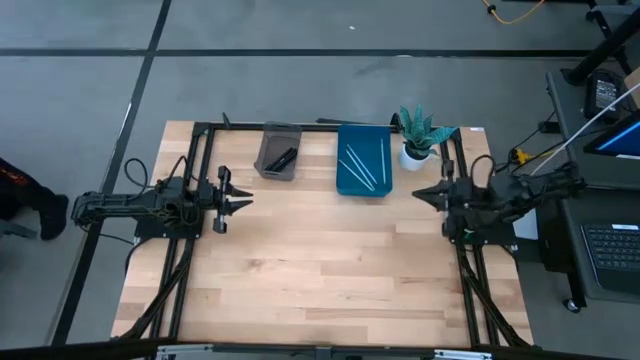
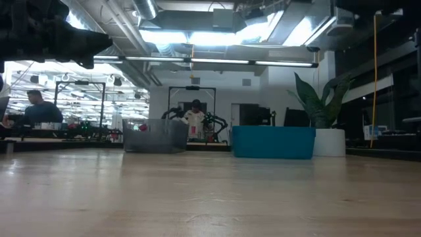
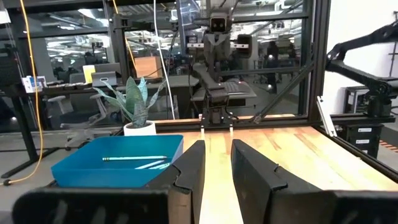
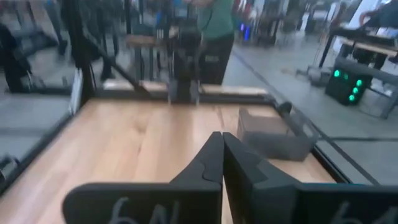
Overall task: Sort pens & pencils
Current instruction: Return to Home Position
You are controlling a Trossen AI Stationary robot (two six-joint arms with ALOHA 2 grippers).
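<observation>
Left tool gapes, right tool is closed; pens lie binned.

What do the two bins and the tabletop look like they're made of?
Grey bin: likely plastic, matte; smooth moulded walls. Blue bin: probably plastic too, opaque teal, even colour, rounded corners. Tabletop: wood, butcher-block; visible jointed pale strips, light satin sheen. Idle at the side: left pincer; moving: right pincer.
</observation>
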